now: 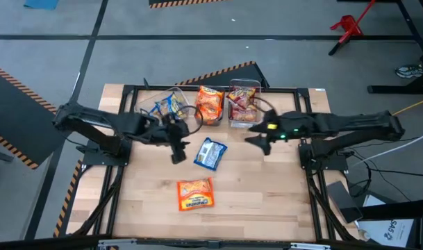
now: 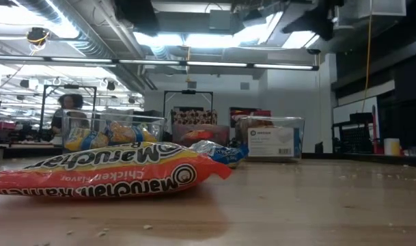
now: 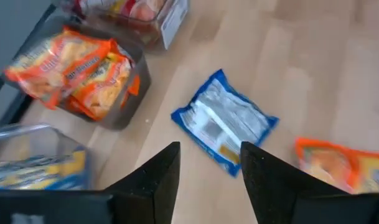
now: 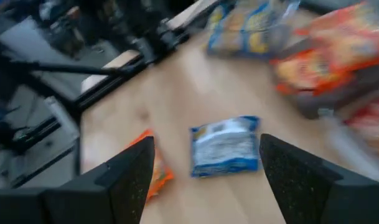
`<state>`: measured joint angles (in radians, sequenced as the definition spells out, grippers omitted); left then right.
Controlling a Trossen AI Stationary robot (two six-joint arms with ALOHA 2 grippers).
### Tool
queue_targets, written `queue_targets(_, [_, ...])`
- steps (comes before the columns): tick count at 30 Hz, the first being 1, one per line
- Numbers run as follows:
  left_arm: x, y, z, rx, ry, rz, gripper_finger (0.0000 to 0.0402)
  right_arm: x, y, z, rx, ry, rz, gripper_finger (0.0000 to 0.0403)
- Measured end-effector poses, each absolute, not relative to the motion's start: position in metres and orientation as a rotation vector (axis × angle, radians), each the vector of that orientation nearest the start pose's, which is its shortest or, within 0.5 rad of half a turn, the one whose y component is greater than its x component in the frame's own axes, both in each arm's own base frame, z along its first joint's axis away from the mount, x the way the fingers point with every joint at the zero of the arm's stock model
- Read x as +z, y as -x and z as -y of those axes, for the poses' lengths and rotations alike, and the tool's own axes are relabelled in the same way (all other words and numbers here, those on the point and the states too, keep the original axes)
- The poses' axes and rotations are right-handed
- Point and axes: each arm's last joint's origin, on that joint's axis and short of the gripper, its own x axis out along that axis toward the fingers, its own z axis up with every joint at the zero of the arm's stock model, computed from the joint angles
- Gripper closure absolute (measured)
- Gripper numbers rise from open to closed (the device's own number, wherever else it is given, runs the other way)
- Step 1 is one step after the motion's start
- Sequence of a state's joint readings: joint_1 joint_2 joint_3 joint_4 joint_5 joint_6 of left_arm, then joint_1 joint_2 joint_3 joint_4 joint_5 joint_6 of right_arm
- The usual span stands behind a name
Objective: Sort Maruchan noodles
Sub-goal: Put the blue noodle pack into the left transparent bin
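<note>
on the wooden table (image 1: pixel 267 201) two noodle packets lie loose: a blue packet (image 1: pixel 211 153) near the middle, its silvery back up, and an orange packet (image 1: pixel 196 194) nearer the front edge, well apart from the first. along the far edge stand three clear bins in a row: the left bin (image 1: pixel 168 105) holds blue-and-yellow packets, the middle bin (image 1: pixel 210 104) holds orange packets that stick out over its rim, and the right bin (image 1: pixel 243 104) holds red ones. the left gripper (image 1: pixel 178 154) hangs above the table just left of the blue packet, not touching it; in the left wrist view its two dark fingers (image 3: pixel 157 180) stand apart with nothing between them, and the blue packet (image 3: pixel 223 121) lies on the wood beyond them, with the orange packet (image 3: pixel 341 162) off to one side. the right gripper (image 1: pixel 261 142) hovers in front of the right bin, to the right of the blue packet; in the right wrist view its fingers (image 4: pixel 130 177) are spread wide and empty, the blue packet (image 4: pixel 225 146) showing in the gap on the table below. in the low view the orange packet (image 2: pixel 102 176) fills the foreground, the blue one (image 2: pixel 218 152) lies behind it, and the bins stand beyond; a person (image 2: pixel 65 113) shows far back in the room.
</note>
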<state>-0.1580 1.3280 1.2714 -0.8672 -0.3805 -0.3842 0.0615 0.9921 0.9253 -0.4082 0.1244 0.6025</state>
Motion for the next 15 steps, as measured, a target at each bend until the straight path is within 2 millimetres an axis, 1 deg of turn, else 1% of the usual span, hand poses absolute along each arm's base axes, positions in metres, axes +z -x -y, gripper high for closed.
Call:
queue_targets(2, [0.301, -0.268, 0.026, 0.386, 0.14, -0.774, 0.0233, 0.33, -0.196, -0.008, -0.259, -0.529, -0.411, 0.0125])
queue_targets(4, [0.278, -0.277, 0.021, 0.383, 0.181, -0.704, 0.0224, 0.334, -0.182, -0.006, -0.305, -0.516, -0.398, 0.0125])
queue_targets(6, [0.252, -0.282, 0.016, 0.394, 0.198, -0.699, 0.0215, 0.338, -0.175, -0.004, -0.332, -0.513, -0.368, 0.0125])
queue_targets(8, [0.23, -0.286, 0.01, 0.408, 0.208, -0.712, 0.0207, 0.338, -0.166, -0.003, -0.36, -0.501, -0.376, 0.0125])
queue_targets(12, [0.196, -0.295, -0.002, 0.39, 0.263, -0.749, 0.0188, 0.339, -0.16, -0.002, -0.384, -0.487, -0.377, 0.0125])
queue_targets(15, [0.173, -0.303, -0.003, 0.338, 0.321, -0.812, 0.0172, 0.337, -0.159, -0.002, -0.388, -0.483, -0.393, 0.0125])
